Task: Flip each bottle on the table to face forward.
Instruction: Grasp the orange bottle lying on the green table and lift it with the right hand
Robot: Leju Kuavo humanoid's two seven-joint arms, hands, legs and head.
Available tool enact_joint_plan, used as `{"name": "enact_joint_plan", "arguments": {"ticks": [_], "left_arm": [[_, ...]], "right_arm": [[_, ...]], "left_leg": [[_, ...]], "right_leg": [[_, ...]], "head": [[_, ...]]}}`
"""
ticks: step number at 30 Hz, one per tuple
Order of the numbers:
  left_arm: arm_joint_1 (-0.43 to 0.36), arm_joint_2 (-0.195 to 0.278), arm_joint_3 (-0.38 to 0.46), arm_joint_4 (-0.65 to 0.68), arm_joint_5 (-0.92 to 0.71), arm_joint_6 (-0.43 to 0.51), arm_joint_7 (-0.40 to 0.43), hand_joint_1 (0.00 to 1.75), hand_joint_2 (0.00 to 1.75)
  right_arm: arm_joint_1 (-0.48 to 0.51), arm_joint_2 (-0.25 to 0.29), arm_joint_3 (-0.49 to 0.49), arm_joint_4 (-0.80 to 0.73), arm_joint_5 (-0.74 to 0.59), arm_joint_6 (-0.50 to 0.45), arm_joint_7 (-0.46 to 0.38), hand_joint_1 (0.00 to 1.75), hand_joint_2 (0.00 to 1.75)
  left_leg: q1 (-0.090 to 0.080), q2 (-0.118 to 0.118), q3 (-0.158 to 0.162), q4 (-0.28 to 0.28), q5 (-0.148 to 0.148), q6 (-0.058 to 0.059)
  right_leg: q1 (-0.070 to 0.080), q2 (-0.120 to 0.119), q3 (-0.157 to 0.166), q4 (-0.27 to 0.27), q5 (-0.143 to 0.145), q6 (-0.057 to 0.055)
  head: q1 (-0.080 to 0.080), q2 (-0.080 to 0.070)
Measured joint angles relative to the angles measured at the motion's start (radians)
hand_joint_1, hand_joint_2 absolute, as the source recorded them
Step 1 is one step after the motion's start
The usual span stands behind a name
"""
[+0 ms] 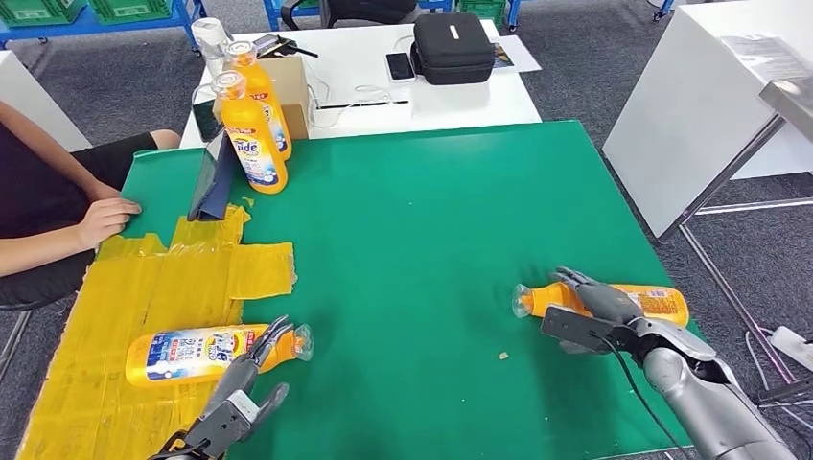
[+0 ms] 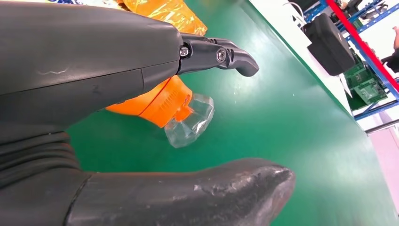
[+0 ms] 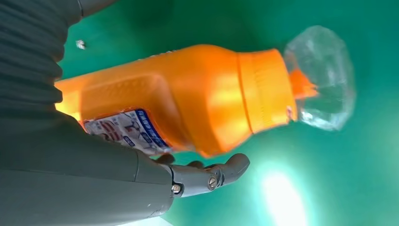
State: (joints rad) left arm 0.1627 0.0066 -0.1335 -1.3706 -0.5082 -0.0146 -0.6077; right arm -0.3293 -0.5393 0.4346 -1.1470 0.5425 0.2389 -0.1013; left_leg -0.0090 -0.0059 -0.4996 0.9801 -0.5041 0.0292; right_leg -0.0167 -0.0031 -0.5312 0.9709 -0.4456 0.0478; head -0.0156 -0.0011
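Head view: two orange bottles lie flat on the green table point(image 1: 431, 230). Left bottle point(image 1: 192, 355) rests on yellow tape point(image 1: 144, 278), left hand point(image 1: 251, 362) open above its neck. Right bottle point(image 1: 652, 302) sits near the table's right edge, right hand point(image 1: 599, 307) open over its middle. Two more bottles point(image 1: 251, 134) stand upright at the far left.

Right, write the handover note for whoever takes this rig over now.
Left hand: fingers over the neck of the left lying bottle on the yellow tape patch; open, not gripping.
Right hand: open at the right lying bottle near the green table's right edge, cap pointing left.
Done: two bottles standing at the far left by a tablet.
Left: both lying bottles still need turning forward. A person's hand rests at the left edge.
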Motion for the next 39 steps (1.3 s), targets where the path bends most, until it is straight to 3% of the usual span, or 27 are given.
{"name": "enact_joint_plan", "arguments": {"ticks": [5,11,14,18,21,32,39], "left_arm": [[-0.001,-0.002,0.007,-0.002,-0.004,0.000,0.000,0.00,0.00],[-0.002,-0.003,0.012,-0.002,-0.004,0.000,0.000,0.00,0.00],[0.002,-0.006,0.016,-0.005,-0.006,0.000,0.002,0.00,0.00],[0.028,-0.019,0.032,-0.037,-0.016,-0.007,0.013,0.00,0.00],[0.050,-0.027,0.048,-0.062,-0.023,-0.015,0.015,0.00,0.00],[0.079,-0.044,0.096,-0.094,-0.030,-0.040,0.004,0.00,0.00],[0.081,-0.051,0.116,-0.095,-0.030,-0.048,-0.003,0.00,0.00]], "right_arm": [[-0.018,-0.053,0.030,-0.001,-0.023,0.055,0.028,0.00,1.75],[-0.024,-0.098,0.055,-0.001,-0.023,0.058,0.039,0.00,1.75],[-0.025,-0.100,0.066,-0.001,0.037,0.001,0.074,0.00,1.75],[-0.022,-0.064,0.051,-0.009,0.170,-0.137,0.105,0.00,1.75],[-0.005,-0.040,0.011,-0.050,0.191,-0.164,0.101,0.00,1.75],[0.019,-0.062,-0.094,-0.141,0.163,-0.047,0.070,0.00,1.75],[0.035,-0.146,-0.095,-0.165,0.080,0.033,0.076,0.00,1.75]], "left_leg": [[-0.001,-0.002,0.000,0.001,0.000,0.000],[-0.001,-0.001,0.000,0.001,0.000,0.000],[-0.001,-0.001,0.000,0.001,0.000,0.000],[0.000,0.002,0.000,0.001,0.000,0.000],[0.000,0.000,0.000,0.001,0.000,0.000],[-0.001,0.000,-0.001,0.001,0.000,0.000],[-0.001,-0.001,-0.001,0.001,0.000,0.000]], "right_leg": [[-0.001,-0.001,0.000,0.000,0.000,0.000],[-0.001,0.000,0.000,0.000,0.000,0.000],[-0.001,0.000,0.000,0.000,0.000,0.000],[0.000,0.001,0.000,0.000,0.000,0.000],[0.000,0.001,-0.001,0.000,0.000,0.000],[-0.001,0.001,-0.001,0.000,0.000,0.000],[-0.001,0.000,-0.001,0.000,0.000,0.000]], "head": [[0.000,0.000],[0.000,0.000],[0.000,0.000],[0.000,0.000],[0.000,0.000],[0.000,0.000],[0.000,0.000]]}}
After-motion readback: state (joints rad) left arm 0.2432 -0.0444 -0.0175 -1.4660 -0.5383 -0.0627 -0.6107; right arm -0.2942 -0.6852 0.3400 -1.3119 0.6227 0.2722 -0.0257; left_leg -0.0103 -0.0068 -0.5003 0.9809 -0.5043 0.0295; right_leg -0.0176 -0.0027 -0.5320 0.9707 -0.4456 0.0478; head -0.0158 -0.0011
